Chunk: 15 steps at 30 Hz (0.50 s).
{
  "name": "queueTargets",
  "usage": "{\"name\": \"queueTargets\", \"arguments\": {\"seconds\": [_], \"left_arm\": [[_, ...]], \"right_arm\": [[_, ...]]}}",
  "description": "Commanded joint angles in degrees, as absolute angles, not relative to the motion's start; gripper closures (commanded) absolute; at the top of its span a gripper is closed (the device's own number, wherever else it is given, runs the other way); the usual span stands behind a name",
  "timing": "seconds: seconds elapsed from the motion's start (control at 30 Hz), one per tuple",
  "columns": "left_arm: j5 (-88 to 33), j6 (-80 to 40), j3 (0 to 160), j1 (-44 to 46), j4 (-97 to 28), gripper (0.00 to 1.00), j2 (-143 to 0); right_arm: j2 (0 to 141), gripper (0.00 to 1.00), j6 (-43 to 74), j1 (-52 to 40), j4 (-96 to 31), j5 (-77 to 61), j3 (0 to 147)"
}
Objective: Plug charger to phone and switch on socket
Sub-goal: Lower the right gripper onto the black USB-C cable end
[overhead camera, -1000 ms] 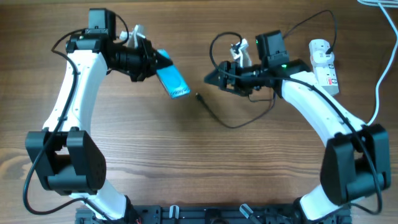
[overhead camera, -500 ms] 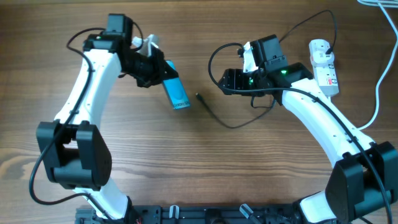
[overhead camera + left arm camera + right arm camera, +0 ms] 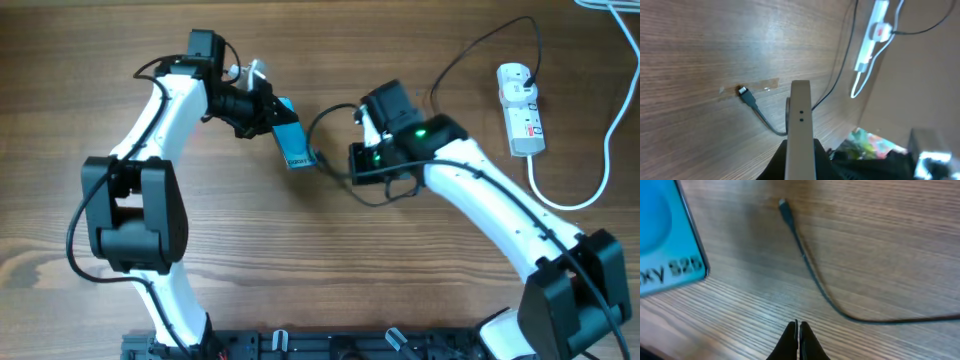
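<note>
Turquoise-blue phone point(image 3: 293, 148), black charger point(image 3: 803, 255), white socket point(image 3: 522, 120) with red marks, brown wood-grain table point(image 3: 300, 260).

Overhead straight down over whole table point(image 3: 300, 280), both wrist views close and low, sharing charger point(image 3: 786, 211)

The brown wood-grain table point(image 3: 300, 290) carries a white oblong plastic power strip point(image 3: 522, 110), lying flat near the far right corner. A white adapter point(image 3: 514, 74) is plugged into the strip's far end. A thick white cord point(image 3: 608, 150) leaves the strip's near end, curves across the wood and runs up along the right edge. A long thin black charger cable point(image 3: 810, 270) arcs loosely from the adapter to mid-table. Its small connector tip point(image 3: 782, 203) lies flat on bare wood.
</note>
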<state>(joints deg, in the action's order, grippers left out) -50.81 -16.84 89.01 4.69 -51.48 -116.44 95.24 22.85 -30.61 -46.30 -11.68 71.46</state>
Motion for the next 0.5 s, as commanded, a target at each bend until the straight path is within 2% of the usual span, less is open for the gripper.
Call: {"name": "queueTargets", "arguments": {"seconds": [0.0, 0.2, 0.23, 0.27, 0.3, 0.37, 0.43, 0.47], "left_arm": [[-56.1, -17.1, 89.0, 2.0, -51.2, 0.96, -117.4], [-56.1, -17.2, 89.0, 0.7, -47.6, 0.96, -117.4], [-55.9, -17.2, 89.0, 0.7, -47.2, 0.96, -117.5], [-55.9, -17.2, 89.0, 0.7, -46.9, 0.96, -117.6], [-55.4, -17.5, 89.0, 0.7, -46.6, 0.96, -117.8], [-55.2, -18.5, 89.0, 0.5, -46.0, 0.96, -118.4], [-55.3, -18.7, 89.0, 0.4, -45.6, 0.96, -119.2], [-55.3, -18.6, 89.0, 0.5, -45.6, 0.96, -119.5]], "right_arm": [[94.6, 0.96, 26.9, -35.7, -46.9, -3.9, 71.7], [94.6, 0.96, 24.9, -42.0, -49.1, 2.7, 71.7], [94.6, 0.91, 22.8, -42.0, -49.2, 2.6, 71.7], [94.6, 0.7, 20.8, -42.0, -49.6, 2.5, 71.7], [94.6, 0.58, 20.9, -42.0, -50.0, 1.5, 71.7], [94.6, 0.58, 20.8, -41.9, -49.8, 0.0, 71.7], [94.8, 0.69, 17.6, -41.9, -49.8, 2.4, 71.7], [94.9, 0.66, 14.0, -41.9, -50.1, 2.6, 71.7]]}}
